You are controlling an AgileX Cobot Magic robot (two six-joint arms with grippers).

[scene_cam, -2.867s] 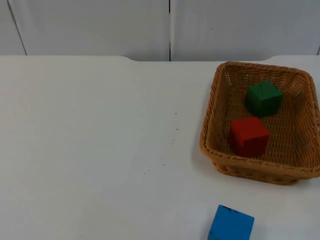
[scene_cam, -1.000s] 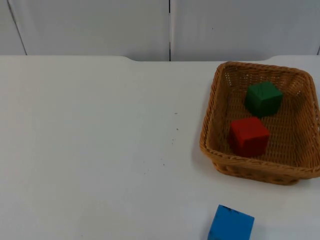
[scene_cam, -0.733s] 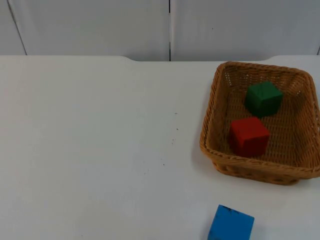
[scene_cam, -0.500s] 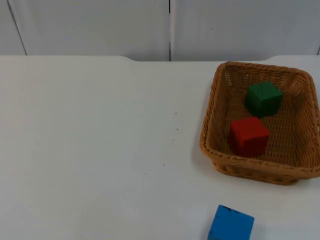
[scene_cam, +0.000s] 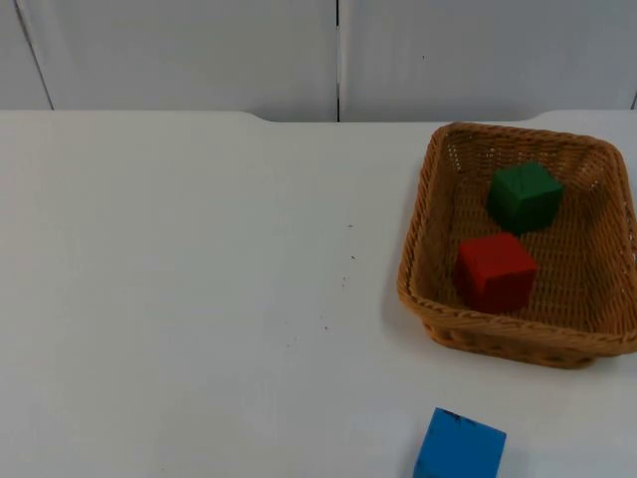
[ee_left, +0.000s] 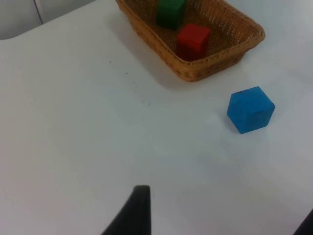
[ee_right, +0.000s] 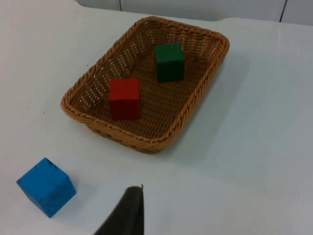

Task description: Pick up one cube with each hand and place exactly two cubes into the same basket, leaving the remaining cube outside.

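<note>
Fingers of the left gripper [ee_left: 215, 215] apart, one black tip [ee_left: 133, 211] high over bare white bench [ee_left: 73, 122], the other just showing at the frame edge, nothing between them. Right gripper [ee_right: 128, 210] likewise up off the bench, one dark fingertip in sight, spread wide. Both arms waiting, back from the things.

Nearest in the top view: blue cube [scene_cam: 460, 447] on the bench, outside the basket, well apart from its near wall. Same blue cube [ee_left: 250, 109] in the left wrist view and [ee_right: 46, 186] in the right wrist view, standing alone, touching nothing.

Farther on: brown wicker basket [scene_cam: 423, 249], flat on the bench at the right side. Inside, red cube [scene_cam: 495, 271] toward the near wall. Beyond it, green cube [scene_cam: 524, 196] toward the far wall, apart from the red one.

Farthest: grey partition wall [scene_cam: 199, 55] behind the bench edge.
</note>
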